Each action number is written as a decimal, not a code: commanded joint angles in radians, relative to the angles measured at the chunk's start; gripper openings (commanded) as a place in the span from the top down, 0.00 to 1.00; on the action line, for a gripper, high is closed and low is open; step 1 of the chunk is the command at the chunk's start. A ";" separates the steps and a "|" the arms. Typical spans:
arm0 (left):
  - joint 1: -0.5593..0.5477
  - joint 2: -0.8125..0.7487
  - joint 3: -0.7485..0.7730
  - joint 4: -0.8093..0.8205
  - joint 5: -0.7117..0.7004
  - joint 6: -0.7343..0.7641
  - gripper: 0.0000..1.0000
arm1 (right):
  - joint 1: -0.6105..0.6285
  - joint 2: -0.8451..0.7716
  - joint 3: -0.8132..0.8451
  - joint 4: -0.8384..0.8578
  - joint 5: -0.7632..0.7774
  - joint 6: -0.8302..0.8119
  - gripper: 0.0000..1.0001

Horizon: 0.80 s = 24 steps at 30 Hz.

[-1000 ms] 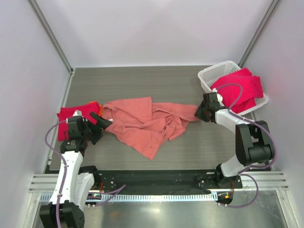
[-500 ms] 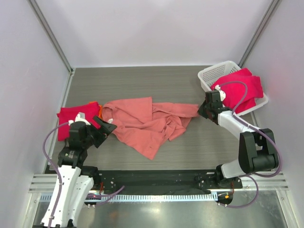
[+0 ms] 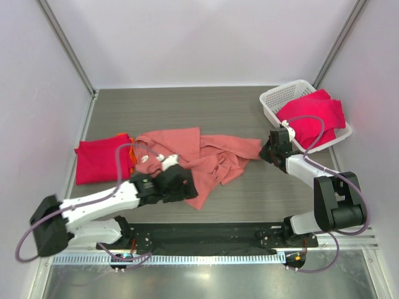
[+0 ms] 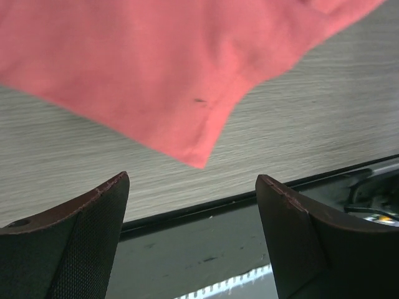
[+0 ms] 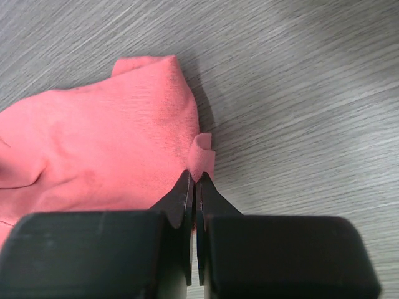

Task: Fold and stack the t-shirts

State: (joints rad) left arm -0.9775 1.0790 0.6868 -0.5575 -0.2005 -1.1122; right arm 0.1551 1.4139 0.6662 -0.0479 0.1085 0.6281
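Well, closest to me, my left fingers (image 3: 179,185) are spread wide and hold nothing. They sit low over the near corner of the salmon-pink t-shirt (image 3: 187,152). In my left wrist view, that pointed corner lies flat on the grey bench (image 3: 187,106), just ahead of the gap between the two fingers. The pink shirt is crumpled and stretched across the middle of the bench. A bit further off, at its right end, my right fingers (image 5: 196,190) are pressed together, pinching a small fold of the shirt's edge. On the left side, a crimson-red t-shirt (image 3: 96,161) lies folded flat, right beside the pink one. Far off in the right corner, a white mesh basket (image 3: 277,96) holds more red t-shirts (image 3: 315,118), and they hang over its rim.
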 commanded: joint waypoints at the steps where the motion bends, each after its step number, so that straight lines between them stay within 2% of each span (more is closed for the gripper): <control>1: -0.157 0.172 0.172 -0.022 -0.222 0.001 0.17 | -0.002 -0.053 -0.016 0.114 0.017 -0.002 0.99; 2: -0.179 0.270 0.221 -0.065 -0.259 0.009 0.17 | -0.002 -0.058 -0.022 0.117 0.017 -0.001 0.99; 3: -0.200 0.327 0.317 -0.146 -0.290 0.034 0.18 | -0.002 -0.061 -0.023 0.120 0.017 -0.002 0.99; 5: -0.237 0.412 0.400 -0.221 -0.351 0.054 0.23 | -0.003 -0.067 -0.031 0.120 0.022 -0.004 0.99; 6: -0.240 0.486 0.461 -0.267 -0.355 0.069 0.27 | -0.002 -0.072 -0.034 0.120 0.026 -0.004 0.99; 8: -0.245 0.539 0.488 -0.269 -0.318 0.089 0.29 | -0.002 -0.076 -0.037 0.120 0.029 -0.005 0.99; 12: -0.245 0.590 0.476 -0.228 -0.263 0.101 0.29 | -0.002 -0.082 -0.042 0.118 0.042 -0.007 0.99; 18: -0.253 0.578 0.399 -0.194 -0.203 0.084 0.28 | -0.002 -0.084 -0.043 0.117 0.049 -0.007 0.99; 24: -0.254 0.588 0.330 -0.131 -0.108 0.094 0.36 | -0.002 -0.081 -0.042 0.114 0.059 -0.007 0.99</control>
State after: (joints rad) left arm -1.2270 1.6798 1.0363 -0.7353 -0.3534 -1.0302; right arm 0.1551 1.3651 0.6205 0.0250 0.1261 0.6281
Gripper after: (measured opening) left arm 0.646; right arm 0.036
